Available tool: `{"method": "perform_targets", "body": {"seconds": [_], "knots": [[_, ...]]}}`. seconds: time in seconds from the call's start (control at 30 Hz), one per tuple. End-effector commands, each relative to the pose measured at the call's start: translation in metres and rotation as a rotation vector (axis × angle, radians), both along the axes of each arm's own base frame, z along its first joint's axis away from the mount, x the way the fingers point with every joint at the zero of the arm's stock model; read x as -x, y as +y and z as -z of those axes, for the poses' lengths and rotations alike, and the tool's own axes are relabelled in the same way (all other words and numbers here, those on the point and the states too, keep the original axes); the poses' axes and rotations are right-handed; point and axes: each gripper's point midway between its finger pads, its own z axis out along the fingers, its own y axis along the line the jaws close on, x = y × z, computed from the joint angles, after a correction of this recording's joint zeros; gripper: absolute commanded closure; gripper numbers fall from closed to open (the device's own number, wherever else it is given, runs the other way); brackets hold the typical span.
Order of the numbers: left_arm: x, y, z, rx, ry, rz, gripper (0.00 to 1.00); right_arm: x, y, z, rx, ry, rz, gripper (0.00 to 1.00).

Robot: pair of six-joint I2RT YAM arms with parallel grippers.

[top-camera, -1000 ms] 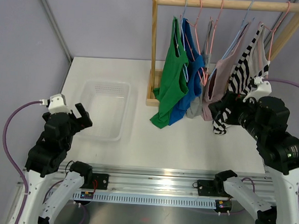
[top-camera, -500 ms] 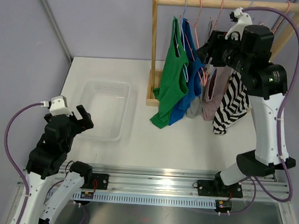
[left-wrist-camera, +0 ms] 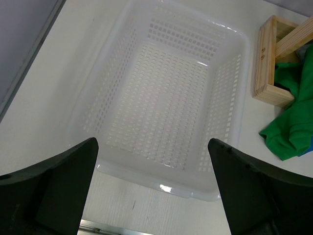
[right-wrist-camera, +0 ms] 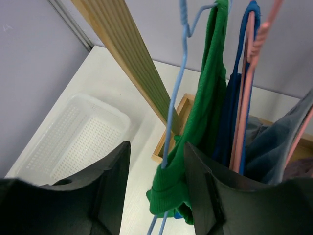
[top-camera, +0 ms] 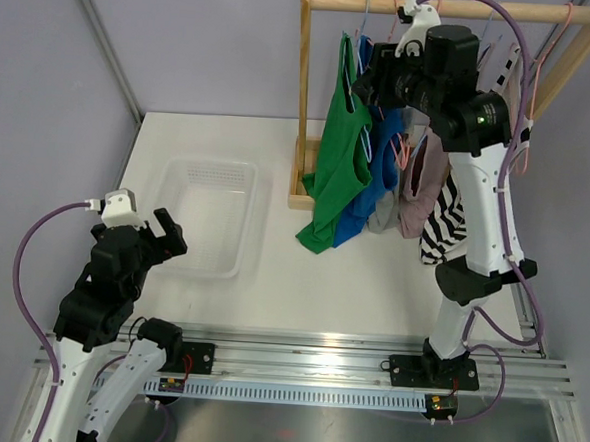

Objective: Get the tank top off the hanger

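Tank top [top-camera: 336, 173]: in the overhead view the green one hangs upper centre, first garment at the left end of the wooden rack [top-camera: 448, 7], with its hem low by the tabletop.
Right gripper [top-camera: 368, 85]: raised just under the rail at the green shoulder strap. The jaws cannot be read from above.
Left gripper [top-camera: 164, 231]: lower left, beside the basket [top-camera: 210, 163] and well apart from the rack.
Basket wall [left-wrist-camera: 161, 186]: in the left wrist view it is translucent white plastic, perforated all over, with rounded corners.
Left jaws: spread wide, grasping nothing.
Green hem [left-wrist-camera: 288, 132]: at the right edge, soft knit crumpled beside the rack's pale wooden foot [left-wrist-camera: 269, 63].
Hanger [right-wrist-camera: 171, 117]: in the right wrist view it is thin blue wire running down between the two dark fingers [right-wrist-camera: 112, 171].
Right jaws: parted around the wire and not pinching it.
Strap [right-wrist-camera: 210, 112]: ribbed green knit, limp, draped from the top centre.
Neighbours: a blue top [right-wrist-camera: 234, 112] and a pink hanger [right-wrist-camera: 244, 98] are crowded against the green fabric.
Step in hand: likely grasping. The gripper should close on the strap alone, clear of the slippery wire and the neighbouring cloth, then slide the strap off the hanger's shoulder.
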Motion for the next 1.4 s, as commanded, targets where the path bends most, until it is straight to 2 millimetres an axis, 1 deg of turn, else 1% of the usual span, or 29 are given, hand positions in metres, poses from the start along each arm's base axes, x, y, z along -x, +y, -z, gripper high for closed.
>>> {"method": "perform_targets", "body": {"seconds": [0.0,0.07,0.1,0.2,0.27,0.4,0.5,0.63,0.67,0.7,0.8,0.87,0.9,0.93,1.03,1.07,1.1,1.13,1.17,1.3,1.37], "knots": [[-0.007,-0.006,-0.009,0.024,-0.043,0.018,0.01,-0.008,0.011,-0.022,0.024,-0.115,0.006,0.46],[-0.007,-0.006,-0.010,0.026,-0.046,0.019,0.01,-0.016,0.010,-0.022,0.038,-0.131,0.035,0.52],[-0.007,-0.006,-0.010,0.026,-0.046,0.019,0.01,-0.022,0.006,-0.018,0.055,-0.133,0.074,0.54],[-0.007,-0.006,-0.011,0.027,-0.047,0.020,0.01,-0.032,0.002,-0.016,0.087,-0.151,0.118,0.57],[-0.006,-0.006,-0.013,0.026,-0.053,0.020,0.01,-0.034,0.002,-0.016,0.098,-0.162,0.123,0.59],[-0.008,-0.008,-0.021,0.030,-0.059,0.029,0.01,-0.037,0.001,-0.015,0.107,-0.168,0.130,0.65],[-0.008,-0.010,-0.021,0.040,-0.042,0.034,0.01,-0.039,0.004,-0.012,0.111,-0.165,0.121,0.72],[-0.006,-0.014,-0.017,0.055,-0.038,0.051,0.01,-0.041,0.008,-0.008,0.112,-0.160,0.110,0.74],[-0.006,-0.013,-0.018,0.056,-0.040,0.048,0.01,-0.042,0.008,-0.008,0.111,-0.161,0.111,0.78],[-0.005,-0.013,-0.020,0.057,-0.043,0.048,0.01,-0.043,0.009,-0.009,0.109,-0.165,0.112,0.80],[-0.001,-0.013,-0.024,0.058,-0.047,0.052,0.01,-0.045,0.011,-0.006,0.113,-0.161,0.109,0.80],[0.002,-0.013,-0.034,0.066,-0.069,0.062,0.01,-0.045,0.013,-0.002,0.115,-0.152,0.102,0.80],[0.002,-0.014,-0.033,0.064,-0.066,0.066,0.01,-0.045,0.014,-0.003,0.114,-0.153,0.101,0.81],[0.003,-0.014,-0.038,0.067,-0.074,0.069,0.01,-0.045,0.014,-0.002,0.116,-0.152,0.103,0.81],[0.006,-0.014,-0.044,0.069,-0.085,0.075,0.01,-0.044,0.013,-0.003,0.113,-0.154,0.107,0.95],[0.008,-0.014,-0.049,0.070,-0.097,0.079,0.01,-0.044,0.012,-0.006,0.110,-0.159,0.111,1.00],[0.009,-0.014,-0.051,0.070,-0.098,0.082,0.01,-0.043,0.011,-0.006,0.108,-0.159,0.116,1.00],[0.011,-0.014,-0.053,0.070,-0.103,0.086,0.01,-0.042,0.011,-0.011,0.097,-0.171,0.117,1.00],[0.012,-0.014,-0.059,0.072,-0.116,0.090,0.01,-0.039,0.010,-0.017,0.084,-0.184,0.119,1.00],[0.014,-0.020,-0.068,0.073,-0.130,0.136,0.01,-0.030,0.005,-0.045,0.015,-0.241,0.145,1.00],[0.014,-0.022,-0.070,0.068,-0.124,0.152,0.01,-0.026,0.001,-0.062,-0.019,-0.279,0.163,1.00]]}}
